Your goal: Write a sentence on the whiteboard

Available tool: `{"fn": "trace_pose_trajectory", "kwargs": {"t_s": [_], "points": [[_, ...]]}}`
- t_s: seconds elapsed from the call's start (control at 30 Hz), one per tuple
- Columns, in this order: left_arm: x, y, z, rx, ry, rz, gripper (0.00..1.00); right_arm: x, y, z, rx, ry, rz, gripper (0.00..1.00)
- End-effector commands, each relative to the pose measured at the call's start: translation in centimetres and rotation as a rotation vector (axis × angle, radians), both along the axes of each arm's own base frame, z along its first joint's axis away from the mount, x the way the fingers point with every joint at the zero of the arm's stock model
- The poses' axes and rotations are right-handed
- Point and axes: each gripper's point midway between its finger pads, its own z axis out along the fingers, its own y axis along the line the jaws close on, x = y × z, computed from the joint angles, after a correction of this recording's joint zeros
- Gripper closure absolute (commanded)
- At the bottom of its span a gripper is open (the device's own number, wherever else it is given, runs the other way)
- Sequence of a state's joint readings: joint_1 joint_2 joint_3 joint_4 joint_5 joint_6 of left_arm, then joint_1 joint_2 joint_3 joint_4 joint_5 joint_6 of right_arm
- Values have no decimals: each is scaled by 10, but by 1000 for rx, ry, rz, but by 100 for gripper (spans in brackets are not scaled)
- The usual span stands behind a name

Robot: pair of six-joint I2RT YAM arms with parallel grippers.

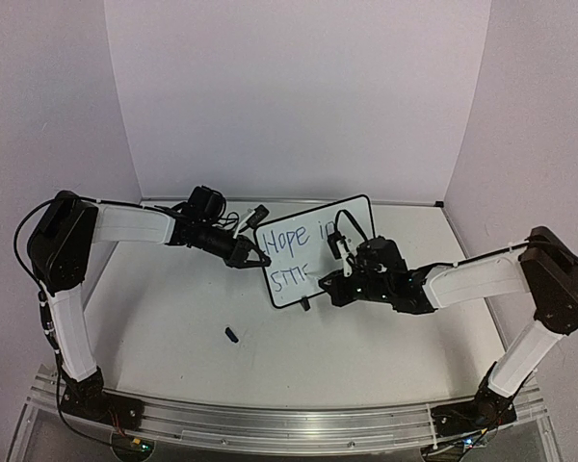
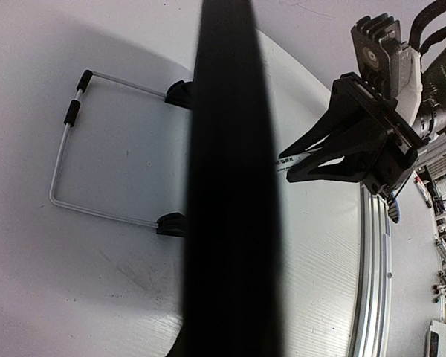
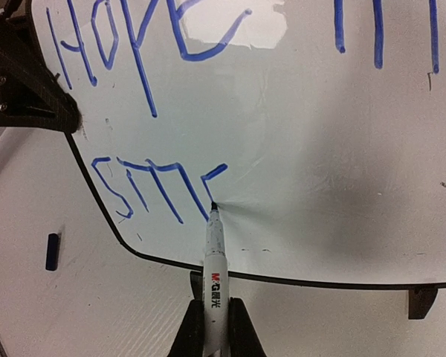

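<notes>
The whiteboard [image 1: 313, 252] stood toward the far edge of the table [image 1: 173, 327], the left gripper [image 1: 255, 258] clamped on its left side. The right gripper [image 3: 214, 316] pinched a marker [image 3: 214, 256], tip touching the second line of the sentence [image 1: 291, 238].

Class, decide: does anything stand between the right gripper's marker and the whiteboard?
Nothing visible does. The marker in the right gripper touches its tip to the whiteboard at the last stroke of the sentence.
</notes>
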State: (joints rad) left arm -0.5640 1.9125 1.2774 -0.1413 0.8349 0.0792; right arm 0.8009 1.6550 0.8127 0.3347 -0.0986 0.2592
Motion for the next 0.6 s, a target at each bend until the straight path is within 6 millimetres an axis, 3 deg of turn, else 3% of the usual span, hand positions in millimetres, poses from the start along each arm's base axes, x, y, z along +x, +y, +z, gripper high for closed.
{"fn": "trace_pose_trajectory", "kwargs": {"t_s": [0.0,0.57], "points": [[-10,-8,1,15,22,-34,100,0,-5,0,-10,-6,-14,100],[-11,-8,2,14,20,-35,100,19,-4,38,-5,-99,-66,100]]}}
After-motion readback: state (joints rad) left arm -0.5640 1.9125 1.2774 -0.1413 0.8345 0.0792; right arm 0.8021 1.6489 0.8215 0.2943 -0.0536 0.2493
